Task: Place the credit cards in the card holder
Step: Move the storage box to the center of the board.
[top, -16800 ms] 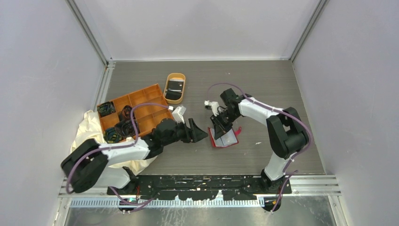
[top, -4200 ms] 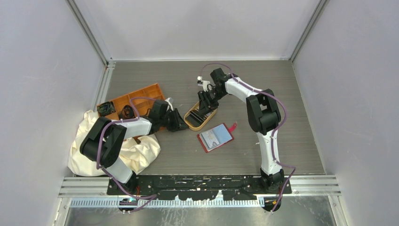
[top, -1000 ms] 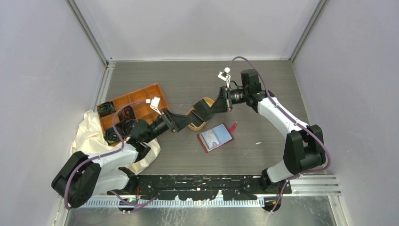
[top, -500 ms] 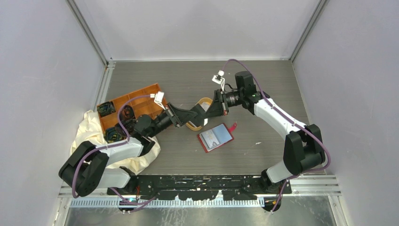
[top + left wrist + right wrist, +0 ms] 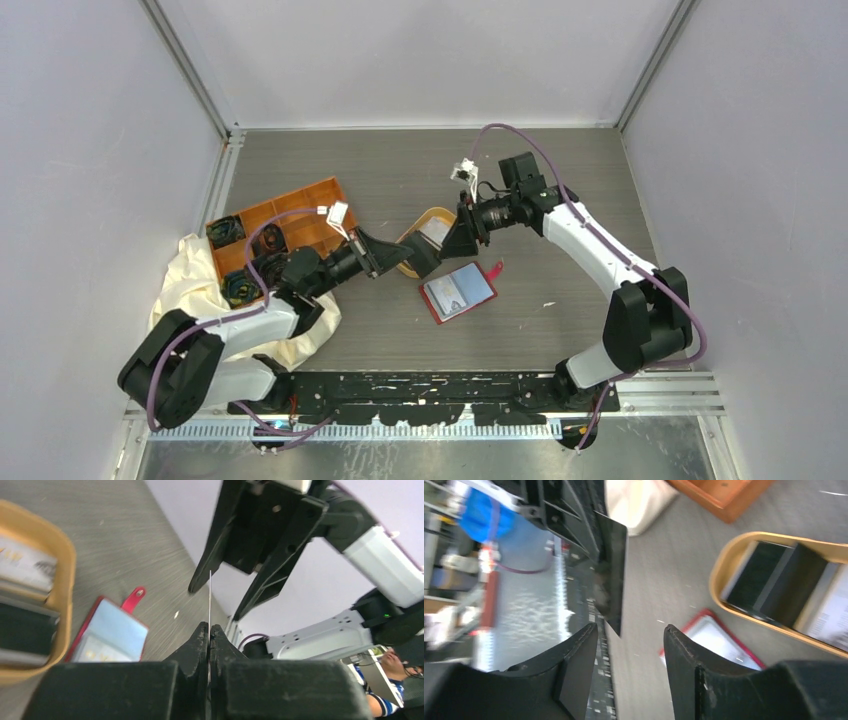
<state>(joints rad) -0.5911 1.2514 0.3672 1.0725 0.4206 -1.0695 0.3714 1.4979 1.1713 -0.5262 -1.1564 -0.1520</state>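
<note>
Black-fingered, the left gripper (image 5: 209, 630) is pressed together on 1 dark credit card (image 5: 613, 580), which is held roughly flat above the table (image 5: 560, 180). Facing it, the right gripper (image 5: 626, 630) has its 2 fingers spread, 1 on either side of the card's free end. Below them the red card holder (image 5: 458, 291) lies open and flat, just beside the oval tan dish (image 5: 719, 575), which contains more cards (image 5: 769, 580), dark and pale.

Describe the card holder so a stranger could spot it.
Start at the grey table, near its middle, just toward the near edge from the oval tan dish. The card holder lies open there: the only red thing, flat, with a snap tab.
</note>
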